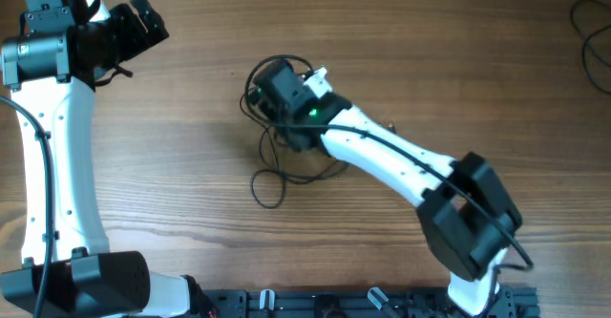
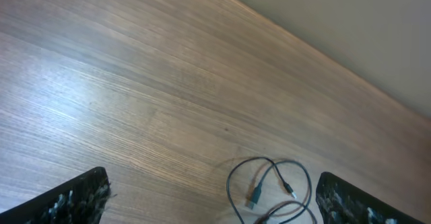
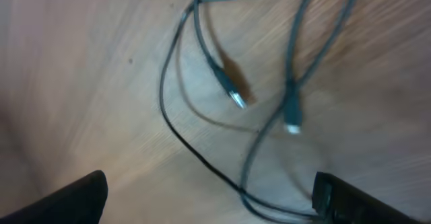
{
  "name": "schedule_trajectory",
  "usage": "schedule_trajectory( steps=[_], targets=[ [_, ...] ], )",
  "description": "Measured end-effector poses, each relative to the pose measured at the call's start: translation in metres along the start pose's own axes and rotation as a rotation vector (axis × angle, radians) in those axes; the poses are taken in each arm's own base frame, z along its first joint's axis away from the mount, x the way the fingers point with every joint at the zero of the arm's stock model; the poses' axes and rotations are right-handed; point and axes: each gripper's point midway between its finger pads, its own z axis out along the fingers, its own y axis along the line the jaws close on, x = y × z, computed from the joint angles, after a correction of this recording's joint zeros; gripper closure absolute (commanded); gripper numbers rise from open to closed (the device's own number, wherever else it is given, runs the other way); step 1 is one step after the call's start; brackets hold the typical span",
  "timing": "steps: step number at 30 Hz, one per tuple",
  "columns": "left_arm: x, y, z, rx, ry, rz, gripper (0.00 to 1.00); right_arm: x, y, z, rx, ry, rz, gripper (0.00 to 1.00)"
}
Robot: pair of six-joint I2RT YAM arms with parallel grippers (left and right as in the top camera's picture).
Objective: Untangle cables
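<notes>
Thin black cables (image 1: 279,137) lie in a tangle at the middle of the table, with one loop (image 1: 267,186) trailing toward the front. My right gripper (image 1: 270,87) hovers over the back of the tangle. In the blurred right wrist view it (image 3: 212,198) is open. Cable strands (image 3: 202,158) and three plug tips (image 3: 236,99) lie on the wood between and beyond its fingers, and nothing is held. My left gripper (image 1: 141,27) sits far off at the back left, also open (image 2: 215,204). A looped cable with plugs (image 2: 269,187) lies on the wood ahead of it.
Another dark cable (image 1: 594,31) lies at the table's back right corner. The far table edge (image 2: 316,46) runs across the left wrist view, with a plain wall beyond. The arm bases (image 1: 95,285) stand along the front edge.
</notes>
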Motion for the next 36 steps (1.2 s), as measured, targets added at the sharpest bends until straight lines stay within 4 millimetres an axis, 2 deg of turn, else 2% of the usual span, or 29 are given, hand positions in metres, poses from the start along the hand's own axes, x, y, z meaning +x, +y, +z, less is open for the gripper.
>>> schedule_trajectory(
  steps=[1, 2, 3, 4, 5, 8, 9, 11, 13, 14, 15, 16, 17, 18, 19, 20, 21, 22, 23, 25, 29, 30, 33, 35, 36],
  targets=[
    [0.000, -0.001, 0.000, 0.006, 0.002, 0.004, 0.00, 0.001, -0.004, 0.014, -0.009, -0.001, 0.025, 0.00],
    [0.001, -0.001, 0.000, 0.006, 0.005, 0.007, 0.00, 0.003, -0.017, 0.028, 0.023, 0.003, 0.037, 0.01],
    [0.002, -0.001, 0.000, 0.005, 0.010, 0.006, 0.00, 0.004, -0.028, 0.036, 0.054, 0.004, 0.043, 0.17],
    [0.004, 0.000, 0.000, 0.004, 0.018, 0.005, 0.00, 0.006, -0.038, 0.045, 0.083, 0.009, 0.047, 0.69],
    [0.006, 0.000, 0.000, 0.003, 0.024, 0.005, 0.00, 0.009, -0.045, 0.052, 0.101, 0.019, 0.052, 0.96],
    [0.008, 0.001, 0.000, 0.001, 0.033, 0.014, 0.00, 0.016, -0.052, 0.060, 0.116, 0.057, 0.013, 0.96],
    [0.008, 0.001, 0.000, 0.002, 0.036, 0.015, 0.00, 0.020, -0.048, 0.060, 0.096, 0.092, -0.036, 0.96],
    [0.010, 0.001, 0.000, 0.001, 0.040, 0.017, 0.00, 0.020, -0.022, 0.055, -0.015, 0.132, -0.175, 0.96],
    [0.010, 0.000, 0.000, 0.004, 0.044, 0.016, 0.00, 0.010, 0.017, 0.027, -0.154, 0.100, -0.360, 0.96],
    [0.012, -0.003, 0.000, 0.026, 0.052, 0.019, 0.00, -0.003, 0.049, -0.013, -0.255, 0.034, -0.494, 0.96],
    [0.014, -0.009, 0.000, 0.060, 0.063, 0.027, 0.00, -0.013, 0.073, -0.047, -0.324, -0.026, -0.570, 0.96],
    [0.016, -0.015, 0.000, 0.098, 0.074, 0.041, 0.00, -0.024, 0.090, -0.079, -0.374, -0.093, -0.631, 0.96],
    [0.022, -0.027, 0.001, 0.171, 0.102, 0.061, 0.00, -0.040, 0.108, -0.125, -0.429, -0.195, -0.701, 0.96],
    [0.026, -0.035, 0.002, 0.216, 0.122, 0.076, 0.00, -0.056, 0.121, -0.170, -0.474, -0.296, -0.750, 0.96],
    [0.033, -0.049, 0.004, 0.287, 0.155, 0.102, 0.00, -0.069, 0.127, -0.201, -0.493, -0.376, -0.782, 0.96],
    [0.039, -0.059, 0.007, 0.335, 0.183, 0.128, 0.00, -0.081, 0.130, -0.227, -0.500, -0.448, -0.801, 0.96],
    [0.047, -0.072, 0.009, 0.398, 0.214, 0.162, 0.00, -0.092, 0.129, -0.245, -0.489, -0.508, -0.819, 0.96],
    [0.057, -0.086, 0.011, 0.457, 0.244, 0.204, 0.00, -0.100, 0.126, -0.255, -0.468, -0.549, -0.831, 0.96],
    [0.068, -0.100, 0.011, 0.523, 0.275, 0.263, 0.00, -0.107, 0.122, -0.258, -0.441, -0.576, -0.847, 0.96],
    [0.106, -0.131, 0.006, 0.670, 0.356, 0.444, 0.00, -0.121, 0.111, -0.253, -0.361, -0.603, -0.884, 0.96],
    [0.152, -0.172, -0.006, 0.794, 0.387, 0.720, 0.00, -0.153, 0.105, -0.258, -0.296, -0.685, -0.894, 0.96],
    [0.161, -0.180, -0.007, 0.804, 0.387, 0.776, 0.00, -0.163, 0.106, -0.264, -0.294, -0.724, -0.888, 0.96],
    [0.178, -0.191, -0.002, 0.788, 0.392, 0.874, 0.00, -0.191, 0.114, -0.299, -0.320, -0.862, -0.857, 0.96],
    [0.188, -0.196, 0.006, 0.766, 0.402, 0.919, 0.00, -0.205, 0.112, -0.330, -0.326, -0.936, -0.834, 0.96],
    [0.191, -0.198, 0.010, 0.763, 0.404, 0.933, 0.00, -0.213, 0.112, -0.352, -0.331, -0.983, -0.817, 0.96]
  ],
)
